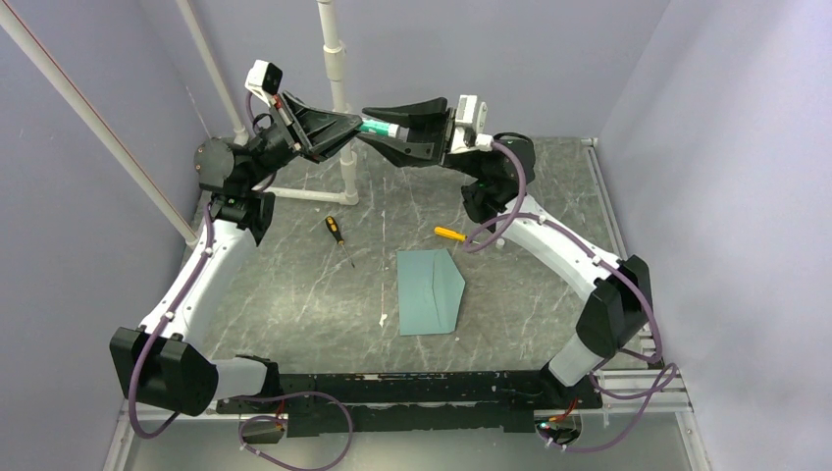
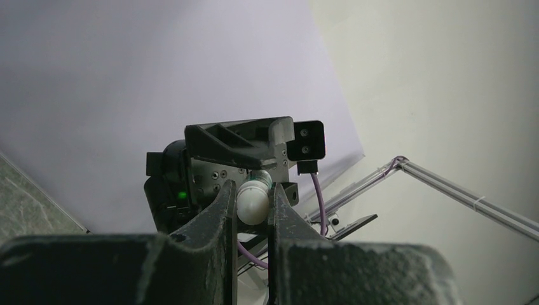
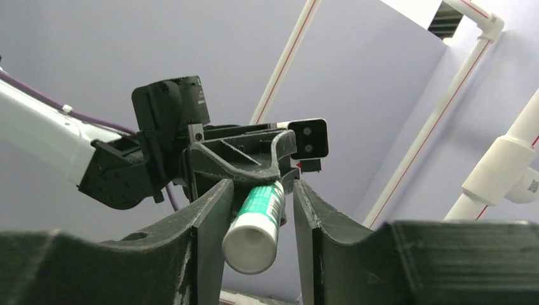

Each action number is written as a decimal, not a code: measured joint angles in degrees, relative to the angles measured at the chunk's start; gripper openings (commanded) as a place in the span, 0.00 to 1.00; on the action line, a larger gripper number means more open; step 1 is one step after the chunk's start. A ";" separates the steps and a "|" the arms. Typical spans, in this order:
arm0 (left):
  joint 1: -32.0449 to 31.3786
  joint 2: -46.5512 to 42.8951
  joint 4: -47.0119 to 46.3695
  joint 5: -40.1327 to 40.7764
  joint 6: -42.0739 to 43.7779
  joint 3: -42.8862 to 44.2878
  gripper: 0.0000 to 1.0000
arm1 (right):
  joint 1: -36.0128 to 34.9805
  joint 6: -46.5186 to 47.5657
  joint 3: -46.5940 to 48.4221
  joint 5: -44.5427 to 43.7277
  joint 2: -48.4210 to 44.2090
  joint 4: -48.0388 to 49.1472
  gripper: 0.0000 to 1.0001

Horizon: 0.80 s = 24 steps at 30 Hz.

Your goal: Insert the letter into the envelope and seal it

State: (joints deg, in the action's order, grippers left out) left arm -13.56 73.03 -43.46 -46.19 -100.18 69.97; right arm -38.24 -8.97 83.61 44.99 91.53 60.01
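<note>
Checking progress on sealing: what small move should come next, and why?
Probably shut the right gripper on the glue stick: the left gripper pinches its far end, but a gap shows beside it in the right jaws. The envelope lies on the table.

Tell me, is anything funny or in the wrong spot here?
Yes. A green-and-white tube is up in the air, pinched by the left claw, with the right claw around its other end, while the envelope lies untouched on the table. A black-handled screwdriver and a yellow-handled screwdriver near it look odd for a letter job.
</note>
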 measured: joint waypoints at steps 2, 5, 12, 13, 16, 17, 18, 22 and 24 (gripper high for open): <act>0.00 0.00 -0.17 0.00 0.00 0.00 0.02 | 0.00 0.22 0.00 0.28 0.39 -0.46 0.46; 0.00 0.28 -1.07 0.00 -0.07 0.00 0.03 | 0.00 0.42 0.00 0.37 0.81 -1.16 0.36; 0.00 1.01 -2.69 0.59 -0.63 -0.42 0.03 | 0.07 1.11 0.39 -0.17 1.33 -1.31 0.26; 0.00 1.01 -3.02 0.72 -0.92 -0.50 0.02 | 0.07 1.09 0.70 -0.13 1.53 -1.33 0.26; 0.02 1.01 -3.93 1.14 -1.36 -0.90 0.02 | 0.07 1.03 1.16 -0.09 1.90 -1.33 0.18; 0.04 1.01 -4.00 1.20 -1.46 -0.98 0.02 | 0.07 1.03 1.18 -0.09 1.92 -1.33 0.14; 0.04 1.01 -4.00 1.27 -1.46 -1.03 0.02 | 0.07 1.03 1.18 -0.09 1.95 -1.36 0.11; 0.04 1.01 -3.96 1.49 -1.44 -1.27 0.03 | 0.07 1.03 1.18 -0.07 2.01 -1.55 0.00; 0.07 1.01 -3.91 1.51 -1.44 -1.31 0.20 | 0.07 1.05 1.18 -0.09 2.01 -1.68 0.00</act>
State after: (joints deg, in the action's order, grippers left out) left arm -13.50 74.04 -47.37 -44.69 -101.62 68.66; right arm -38.17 -7.92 84.79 44.91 93.54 58.33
